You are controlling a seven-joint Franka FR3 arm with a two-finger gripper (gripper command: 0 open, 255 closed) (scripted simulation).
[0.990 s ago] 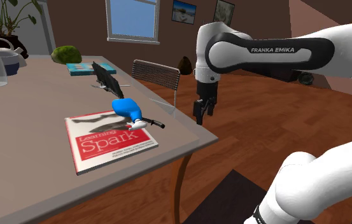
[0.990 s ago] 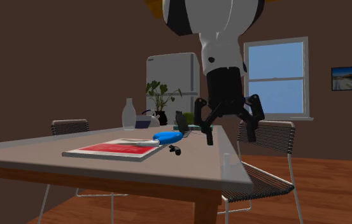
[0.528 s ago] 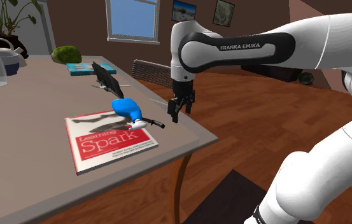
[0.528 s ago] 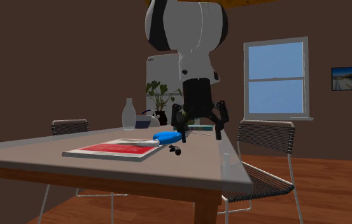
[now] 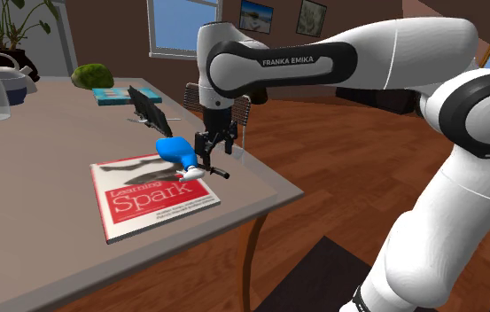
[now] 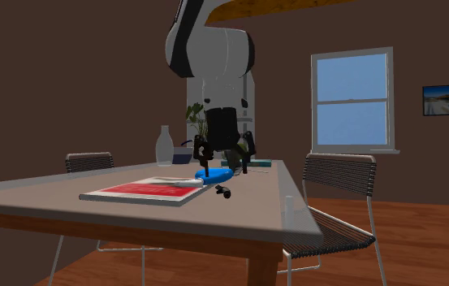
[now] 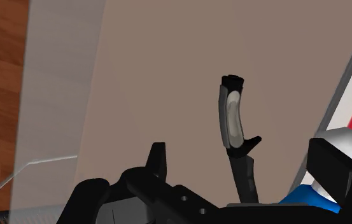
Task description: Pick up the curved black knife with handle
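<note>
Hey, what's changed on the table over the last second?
The arm swung toward the shoulder view's left, from past the table edge to over it; its open pincer now hangs above the black knife. Nothing was grasped. Knife, red book and blue object stayed put.

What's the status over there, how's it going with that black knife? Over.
Fingers open, low over the table. Knife lies flat between them, not gripped. Blue object close beside, may crowd one finger.
</note>
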